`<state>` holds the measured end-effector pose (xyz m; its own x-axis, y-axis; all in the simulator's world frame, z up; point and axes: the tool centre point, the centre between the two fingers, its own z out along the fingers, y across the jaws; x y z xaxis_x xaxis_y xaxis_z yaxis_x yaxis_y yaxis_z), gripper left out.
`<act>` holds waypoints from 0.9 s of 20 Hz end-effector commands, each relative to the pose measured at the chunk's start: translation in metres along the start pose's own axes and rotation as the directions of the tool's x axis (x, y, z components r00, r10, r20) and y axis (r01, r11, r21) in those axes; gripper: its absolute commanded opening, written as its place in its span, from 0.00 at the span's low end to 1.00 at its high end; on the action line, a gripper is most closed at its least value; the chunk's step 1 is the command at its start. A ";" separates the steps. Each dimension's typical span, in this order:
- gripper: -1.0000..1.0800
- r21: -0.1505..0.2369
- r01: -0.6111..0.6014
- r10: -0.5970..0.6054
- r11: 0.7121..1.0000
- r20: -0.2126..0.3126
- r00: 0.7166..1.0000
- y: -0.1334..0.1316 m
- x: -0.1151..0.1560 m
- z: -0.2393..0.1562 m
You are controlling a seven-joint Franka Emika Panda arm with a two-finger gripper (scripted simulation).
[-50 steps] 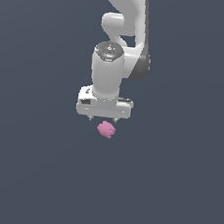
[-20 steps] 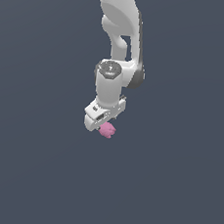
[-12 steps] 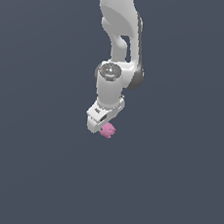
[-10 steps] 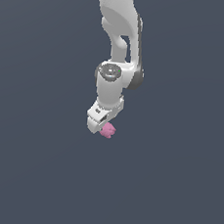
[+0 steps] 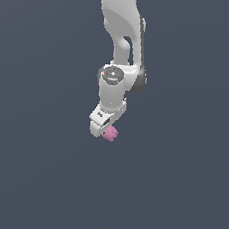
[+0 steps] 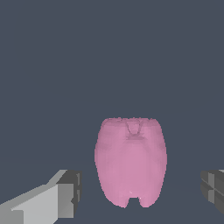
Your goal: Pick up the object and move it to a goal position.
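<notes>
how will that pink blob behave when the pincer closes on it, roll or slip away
The pink blob looks rounded and lumpy, so it may roll or twist if pushed from one side. Its sides bulge, so flat fingers could squeeze it out. It sits between the open pincer, narrower than the gap, so centring seems easy.

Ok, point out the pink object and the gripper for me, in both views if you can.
pink object (image 6: 130, 168), wrist view, middle of its bumpy body
pink object (image 5: 111, 133), exterior view, its centre
gripper (image 6: 140, 192), wrist view, midway between the fingertips
</notes>
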<state>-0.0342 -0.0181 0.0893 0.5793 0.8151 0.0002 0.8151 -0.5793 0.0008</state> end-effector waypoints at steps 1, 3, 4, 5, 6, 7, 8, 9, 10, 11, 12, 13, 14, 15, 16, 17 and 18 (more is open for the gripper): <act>0.96 0.001 0.001 -0.001 1.000 0.000 1.000 -0.001 0.000 0.007; 0.96 0.001 0.002 -0.002 1.000 0.000 1.000 -0.001 0.000 0.017; 0.96 0.001 0.003 -0.003 1.000 0.000 1.000 -0.001 0.000 0.022; 0.96 0.001 0.003 -0.003 1.000 0.000 1.000 -0.001 -0.001 0.027; 0.96 0.001 0.004 -0.004 1.000 0.000 1.000 -0.001 0.000 0.032; 0.96 0.001 0.004 -0.004 1.000 0.000 1.000 -0.001 -0.001 0.036; 0.96 0.001 0.004 -0.004 1.000 0.000 1.000 -0.001 0.000 0.039; 0.96 0.001 0.004 -0.004 1.000 0.000 1.000 -0.001 0.000 0.042; 0.96 0.001 0.004 -0.004 1.000 0.000 1.000 -0.001 0.000 0.044; 0.96 0.001 0.004 -0.004 1.000 0.000 1.000 -0.001 0.000 0.045; 0.96 0.001 0.004 -0.004 1.000 0.000 1.000 -0.001 0.000 0.046; 0.96 0.001 0.004 -0.004 1.000 0.000 1.000 -0.001 0.000 0.046; 0.00 0.001 0.004 -0.004 1.000 0.000 1.000 -0.001 0.000 0.046; 0.00 0.001 0.004 -0.004 1.000 0.000 1.000 -0.001 0.000 0.046; 0.00 0.001 0.004 -0.004 1.000 0.000 1.000 -0.001 0.000 0.046; 0.00 0.001 0.004 -0.004 1.000 0.000 1.000 -0.001 0.000 0.046; 0.00 0.001 0.004 -0.004 1.000 0.000 1.000 -0.001 0.000 0.046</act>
<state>-0.0333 -0.0190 0.0460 0.5769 0.8168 0.0018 0.8168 -0.5769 0.0042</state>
